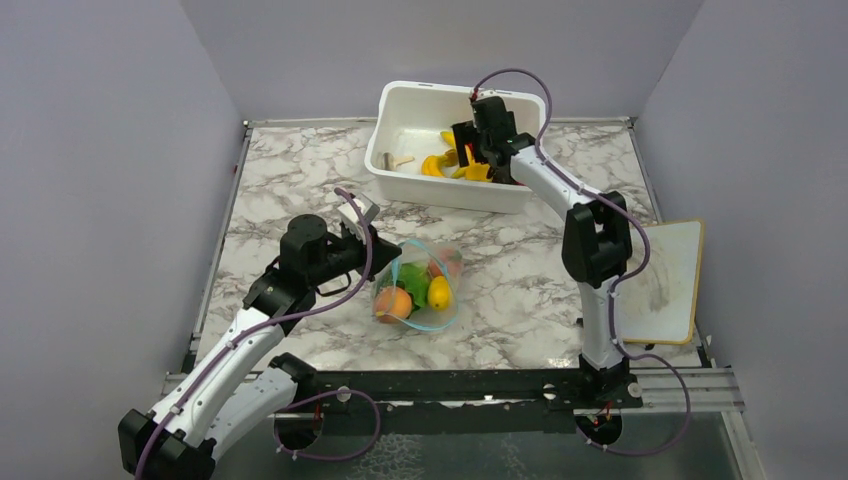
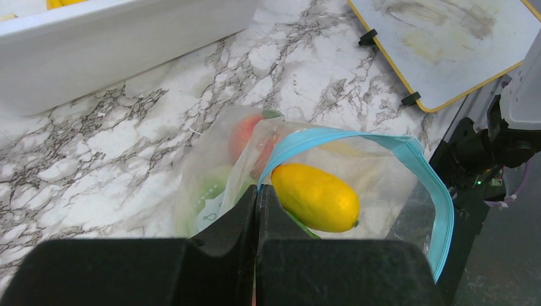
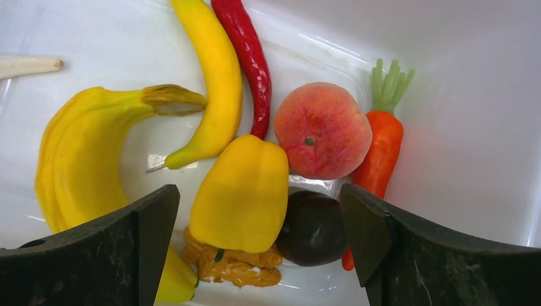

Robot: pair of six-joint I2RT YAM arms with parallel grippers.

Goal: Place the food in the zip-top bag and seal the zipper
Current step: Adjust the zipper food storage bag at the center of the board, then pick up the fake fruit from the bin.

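Left gripper [image 2: 257,191] was pinched fully shut on the mouth edge of the clear crinkly plastic zip-top bag [image 2: 383,185], right where the thin light-blue zipper strip [image 2: 332,134] ran into the fingers. Likely reason: hold the mouth lifted and gaping so more food could drop in. The bag lay on the white-grey marble table [image 1: 300,180], in front of the left arm and well apart from the white rectangular plastic tub [image 1: 400,100]. Already inside the bag: a glossy yellow oval fruit [image 2: 316,196] just beside the closed fingertips, a pink-orange peach [image 2: 245,137] farther in, and green leafy lettuce [image 2: 214,185] low against the plastic. The zipper was unsealed, looped wide.

Right gripper [image 3: 258,213] hung over the tub with its jaws spread wide, holding nothing. A yellow bell pepper [image 3: 242,191] sat directly between the fingers, a dark round plum-like fruit [image 3: 312,229] touching it on one side. A second pink-orange peach [image 3: 322,131] lay just beyond, against an orange carrot [image 3: 383,140]. A yellow banana bunch [image 3: 70,146] and a red chilli [image 3: 249,57] lay off to the side and back. Judged: a pick was being set up, with the pepper best lined up. Filling was partly done; sealing was not yet started.

A yellow-framed whiteboard [image 1: 665,280] sat by the right arm, unused.
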